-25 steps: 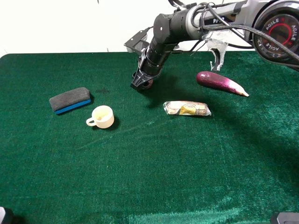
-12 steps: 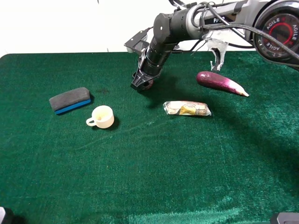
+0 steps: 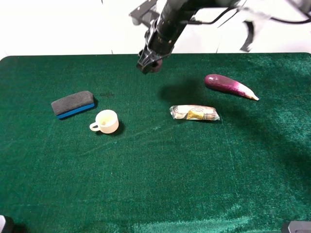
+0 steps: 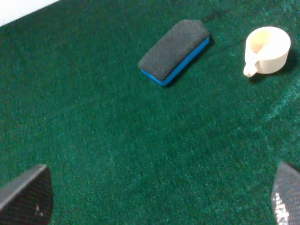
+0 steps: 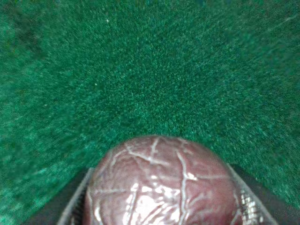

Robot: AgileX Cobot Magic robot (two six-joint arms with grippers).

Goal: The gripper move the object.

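Note:
My right gripper [image 3: 149,63] hangs above the far middle of the green table, shut on the small maroon ball [image 3: 153,64]. In the right wrist view the ball [image 5: 161,185] fills the space between the two fingers [image 5: 77,206], its surface grooved with pale lines, well above the cloth. The cream cup [image 3: 106,121] stands to the left and nearer the front, also seen in the left wrist view [image 4: 267,49]. My left gripper [image 4: 159,199] is open over bare cloth, with only its two fingertips [image 4: 26,194] showing; it is out of the exterior view.
A grey and blue eraser [image 3: 73,104] lies left of the cup, also in the left wrist view [image 4: 176,50]. A wrapped packet [image 3: 195,113] lies at centre right. A long purple eggplant [image 3: 229,86] lies behind it to the right. The table's far edge [image 3: 73,56] meets a white wall.
My right gripper has risen from the cloth with the ball held in it. The right arm has swung upward. Nothing else has moved.

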